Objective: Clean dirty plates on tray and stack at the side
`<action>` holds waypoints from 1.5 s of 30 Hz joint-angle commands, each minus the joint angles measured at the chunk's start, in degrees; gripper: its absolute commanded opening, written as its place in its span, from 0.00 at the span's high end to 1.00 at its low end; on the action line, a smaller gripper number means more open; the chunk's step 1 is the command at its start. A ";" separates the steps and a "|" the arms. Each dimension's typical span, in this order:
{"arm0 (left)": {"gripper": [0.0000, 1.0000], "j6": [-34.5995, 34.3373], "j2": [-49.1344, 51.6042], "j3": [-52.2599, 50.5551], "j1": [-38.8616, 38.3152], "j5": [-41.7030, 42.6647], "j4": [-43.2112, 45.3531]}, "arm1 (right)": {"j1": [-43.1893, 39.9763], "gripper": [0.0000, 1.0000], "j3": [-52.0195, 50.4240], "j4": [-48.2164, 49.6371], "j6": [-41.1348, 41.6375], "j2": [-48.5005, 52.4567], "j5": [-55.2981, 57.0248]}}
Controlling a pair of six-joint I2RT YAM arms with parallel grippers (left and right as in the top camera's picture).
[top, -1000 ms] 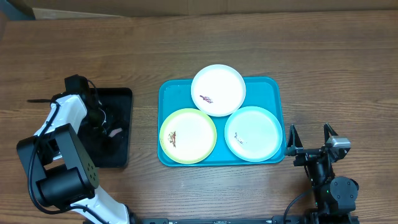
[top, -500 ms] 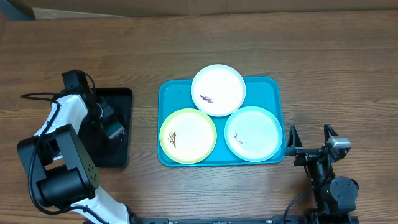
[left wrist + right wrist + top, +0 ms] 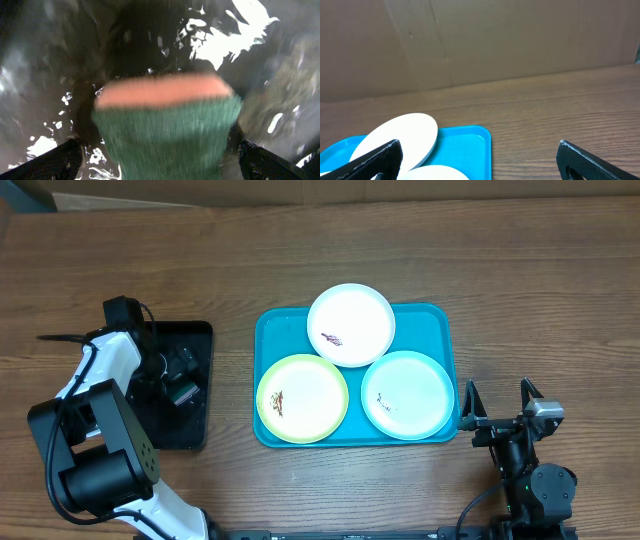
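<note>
The turquoise tray (image 3: 440, 320) holds three plates with dark-red smears: white (image 3: 351, 324) at the back, yellow-green (image 3: 303, 398) front left, pale mint (image 3: 407, 394) front right. My left gripper (image 3: 178, 375) is over the black tray (image 3: 190, 430), open, with its fingers on either side of a green and pink sponge (image 3: 184, 389). In the left wrist view the sponge (image 3: 165, 125) fills the space between the spread fingers of the left gripper (image 3: 160, 167), blurred. My right gripper (image 3: 497, 408) is open and empty just right of the turquoise tray. The right wrist view shows the tray's corner (image 3: 465, 145) and the white plate (image 3: 400, 135).
The black tray's wet, glossy bottom (image 3: 235, 30) shows in the left wrist view. Bare wooden table (image 3: 520, 280) lies right of and behind the turquoise tray. A cardboard wall (image 3: 480, 40) stands at the table's far edge.
My left gripper has shifted over the sponge in the black tray. The sponge showed pink before and now shows its green side. The right arm and the plates have not moved.
</note>
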 commanded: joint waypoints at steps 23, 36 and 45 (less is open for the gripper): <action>0.00 0.24 0.90 -0.35 0.00 -0.31 1.40 | 0.26 0.00 -0.61 0.35 -0.22 -0.57 0.33; 0.96 0.24 0.90 -0.24 0.00 -0.24 1.73 | 0.26 0.00 -0.61 0.35 -0.22 -0.57 0.35; 0.96 0.92 0.63 2.38 0.00 -0.22 -0.94 | 0.26 0.00 -0.61 0.35 -0.22 -0.57 0.35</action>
